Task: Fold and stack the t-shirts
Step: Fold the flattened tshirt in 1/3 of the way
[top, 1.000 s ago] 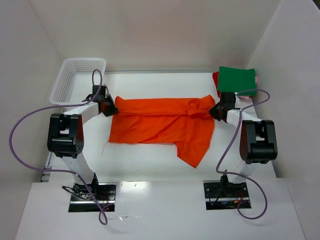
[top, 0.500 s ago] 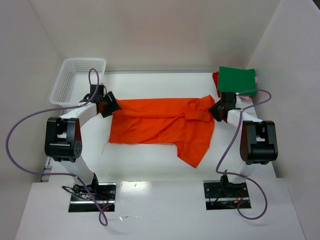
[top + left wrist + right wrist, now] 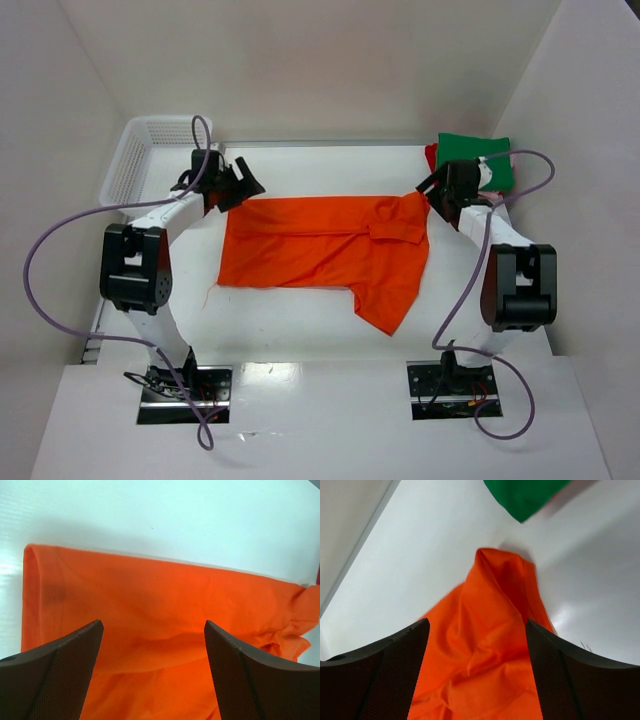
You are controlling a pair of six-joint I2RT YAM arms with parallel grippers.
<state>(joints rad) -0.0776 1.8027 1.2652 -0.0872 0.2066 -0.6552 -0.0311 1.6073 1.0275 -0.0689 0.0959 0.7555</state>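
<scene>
The bright orange t-shirt (image 3: 320, 245) lies spread on the white table, its far edge folded over and one sleeve pointing toward the near right. My left gripper (image 3: 240, 184) hovers open just past the shirt's far left corner, nothing between its fingers. In the left wrist view the orange t-shirt (image 3: 150, 590) lies under the left gripper (image 3: 153, 625). My right gripper (image 3: 432, 190) is open above the far right corner. The right wrist view shows rumpled orange cloth (image 3: 495, 610) below the right gripper (image 3: 477, 622). A green folded t-shirt (image 3: 476, 160) tops a stack at the back right, red cloth (image 3: 431, 157) showing beneath it.
A white mesh basket (image 3: 135, 165) stands at the back left, close behind the left arm. White walls close in the table on three sides. The green shirt (image 3: 525, 495) lies just beyond the orange corner in the right wrist view.
Both grippers opened and let go of the orange shirt's ends, then rose and drew back toward the far side. The shirt's far edge now lies slack on the table.
</scene>
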